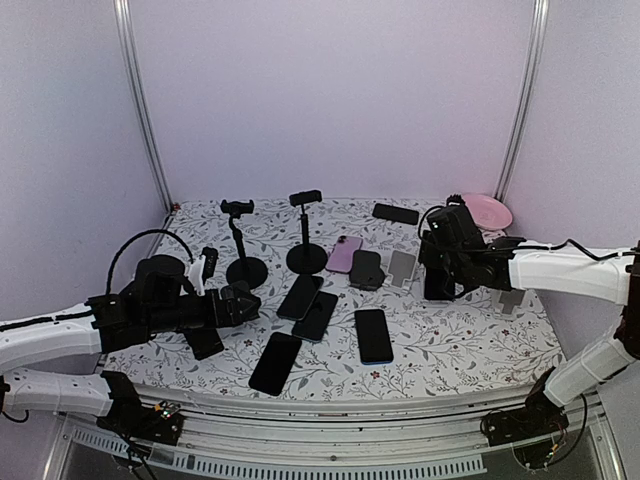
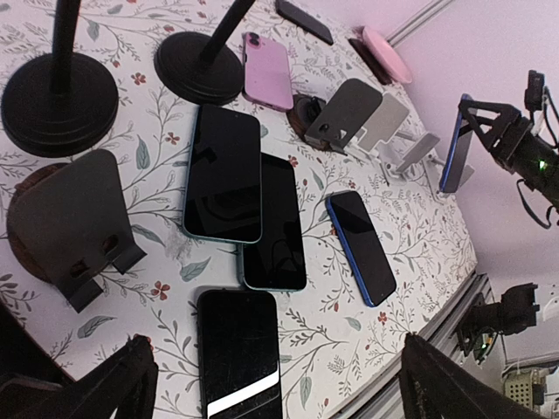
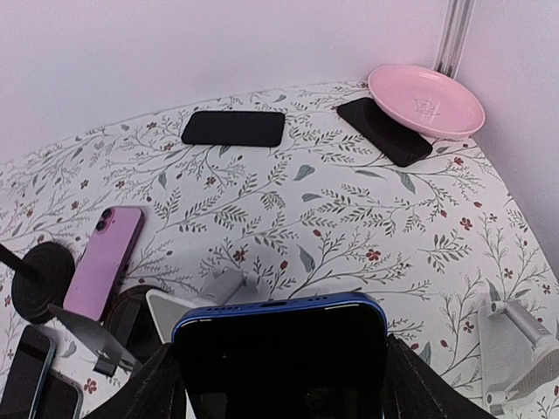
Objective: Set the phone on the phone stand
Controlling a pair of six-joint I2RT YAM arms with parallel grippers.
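Right gripper is clamped on the phone, one finger on each side edge, jaws standing part-way apart at the phone's width. Phone is upright, blue rim uppermost, over the right half of the table. Whether its lower edge touches anything cannot be told; the phone itself hides that end.

Left gripper is spread wide and holds nothing. It sits low over the left side, beside a dark stand, with loose phones lying flat ahead of it.

Finding: task is not complete. The phone is in the grip, not resting on a stand. Two candidates lie close: a white stand just beyond the phone's left corner, and another stand to its right.

Risks, as judged:
- Both stands look light and unfixed. A lower edge arriving against the backrest instead of behind the lip would likely push the stand along the cloth or tip it.
- The lower middle of the wrist view is filled by the phone, so the lip is hidden from that camera; misalignment could go unnoticed.
- Grip is on smooth side edges only. A knock on the bottom could rotate the phone between the pads.
- Releasing before the phone leans on the backrest would let it fall forward onto the table.
- A grey stand crowds the left approach and could be clipped.
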